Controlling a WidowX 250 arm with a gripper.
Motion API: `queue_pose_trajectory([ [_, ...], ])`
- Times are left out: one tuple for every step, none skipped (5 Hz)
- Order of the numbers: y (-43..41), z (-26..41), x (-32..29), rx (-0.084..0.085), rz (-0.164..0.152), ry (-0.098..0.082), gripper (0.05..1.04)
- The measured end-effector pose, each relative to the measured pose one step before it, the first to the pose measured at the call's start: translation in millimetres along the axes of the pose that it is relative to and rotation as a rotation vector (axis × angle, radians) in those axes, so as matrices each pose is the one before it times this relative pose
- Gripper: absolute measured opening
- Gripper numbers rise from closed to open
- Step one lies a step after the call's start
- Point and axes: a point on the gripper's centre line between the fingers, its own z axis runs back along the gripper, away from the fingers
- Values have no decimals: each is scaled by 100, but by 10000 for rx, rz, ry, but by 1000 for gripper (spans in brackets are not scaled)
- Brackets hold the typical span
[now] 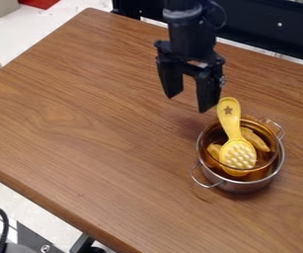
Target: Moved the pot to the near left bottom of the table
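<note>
Empty jaws hang spread wide above the wooden table (pixel 81 123); at right sits the metal pot (pixel 246 186), where a descent too close to the jutting yellow brush (pixel 238 154) could snag its handle and upset the nested amber bowl (pixel 268 160).

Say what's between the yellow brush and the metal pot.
A transparent amber bowl, nested in the metal pot, with the yellow brush lying in it; the camera view shows this.

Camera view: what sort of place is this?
Probably a robotics lab: a black robot gripper hangs over a wooden table, with a black cable and bolted hardware at the lower left.
</note>
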Motion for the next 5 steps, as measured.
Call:
queue_pose_trajectory([
  [-852,-511,-216,-129,-809,84,999],
  [-288,-763,-119,-42,-79,-153,999],
  [-174,-181,211,48,-16,-129,999],
  [-346,-382,124,73,-30,-101,999],
  [-252,-326,55,80,148,-71,999],
])
